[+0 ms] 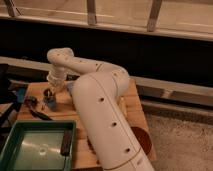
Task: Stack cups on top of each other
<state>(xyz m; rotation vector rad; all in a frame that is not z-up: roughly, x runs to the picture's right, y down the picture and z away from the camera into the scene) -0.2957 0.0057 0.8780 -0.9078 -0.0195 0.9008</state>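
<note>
My gripper (49, 94) hangs from the white arm (100, 100) and points down over the back left part of the wooden table (131, 107). Something small, dark and shiny shows right at the gripper's tip. I cannot tell whether it is part of the gripper or a cup, or whether anything is held. The white cup does not show; the arm covers the middle of the table.
A green tray (35, 147) with a dark bar on its right rim stands at the front left. Dark tools (32, 104) and blue items (20, 93) lie left of the gripper. A red-brown bowl (141, 140) sits at the table's front right edge.
</note>
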